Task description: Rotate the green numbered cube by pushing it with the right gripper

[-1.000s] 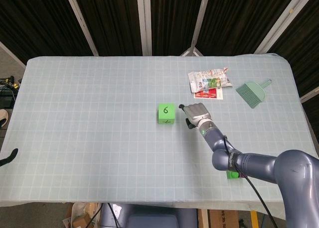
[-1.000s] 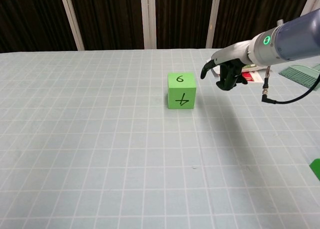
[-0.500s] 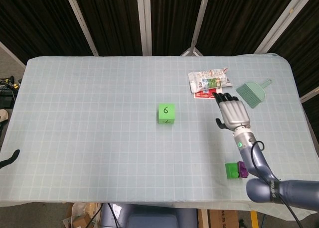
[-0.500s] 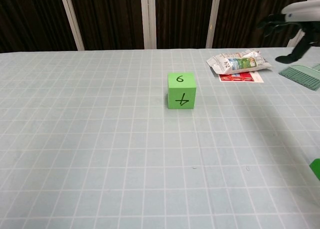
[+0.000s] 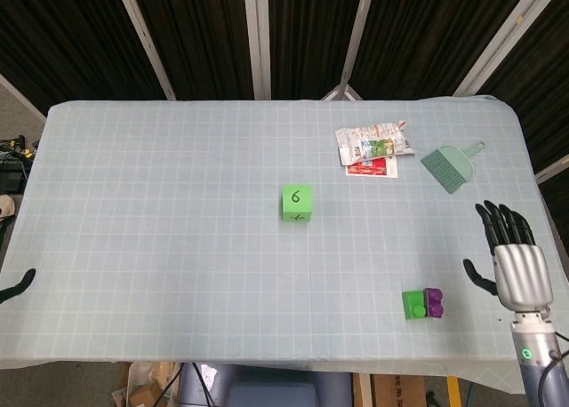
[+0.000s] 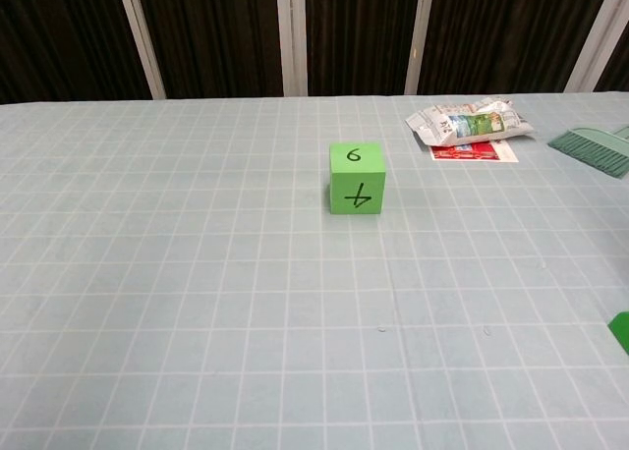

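The green numbered cube (image 5: 296, 203) stands alone near the middle of the table, a 6 on its top face; the chest view shows the cube (image 6: 357, 178) with a 4 on its near side. My right hand (image 5: 513, 259) hovers at the table's right edge, far from the cube, palm flat with fingers spread and nothing in it. It is out of the chest view. Only a dark tip of my left hand (image 5: 16, 284) shows at the left edge of the head view; its fingers are hidden.
A crumpled snack packet (image 5: 373, 143) and a red card (image 5: 371, 166) lie at the back right, with a green hand brush (image 5: 449, 166) beside them. A green and purple block (image 5: 421, 303) sits near the front right edge.
My right hand has pulled away from beside the cube, swinging right and back toward the table's right edge, its fingers spreading open. The cube has stayed where it was.
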You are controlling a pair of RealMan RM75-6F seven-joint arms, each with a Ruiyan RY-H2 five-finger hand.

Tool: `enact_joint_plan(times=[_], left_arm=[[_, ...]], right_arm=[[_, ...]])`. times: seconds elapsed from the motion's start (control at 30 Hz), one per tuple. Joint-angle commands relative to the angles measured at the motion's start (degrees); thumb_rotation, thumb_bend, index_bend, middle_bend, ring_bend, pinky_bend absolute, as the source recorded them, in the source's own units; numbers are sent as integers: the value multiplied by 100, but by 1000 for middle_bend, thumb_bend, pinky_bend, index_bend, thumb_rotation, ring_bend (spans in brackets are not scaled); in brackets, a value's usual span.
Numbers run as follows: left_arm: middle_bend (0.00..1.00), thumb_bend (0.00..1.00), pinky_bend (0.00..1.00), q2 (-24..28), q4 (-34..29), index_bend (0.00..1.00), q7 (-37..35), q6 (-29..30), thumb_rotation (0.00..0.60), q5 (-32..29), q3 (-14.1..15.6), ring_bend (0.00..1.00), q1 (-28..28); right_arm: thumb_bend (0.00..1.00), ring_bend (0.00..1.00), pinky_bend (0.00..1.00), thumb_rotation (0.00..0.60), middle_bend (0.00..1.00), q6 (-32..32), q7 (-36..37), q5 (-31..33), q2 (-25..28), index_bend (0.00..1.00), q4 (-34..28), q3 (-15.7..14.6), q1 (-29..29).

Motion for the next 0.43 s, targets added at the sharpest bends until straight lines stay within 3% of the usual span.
enact_joint_plan(times=[0.03,0.43], left_arm=[[0,335,82,6,-1,109,-10,18,600,27,12,0,10],[0,335,81,-57,82,109,-11,-55,600,32,8,0,-39]], right_arm=[[308,31,86,600,71,354,-202,-454,-432,53,554,-86,-547],[305,20,77,600,59,-257,-841,-960,-585,53,660,69,-837]])
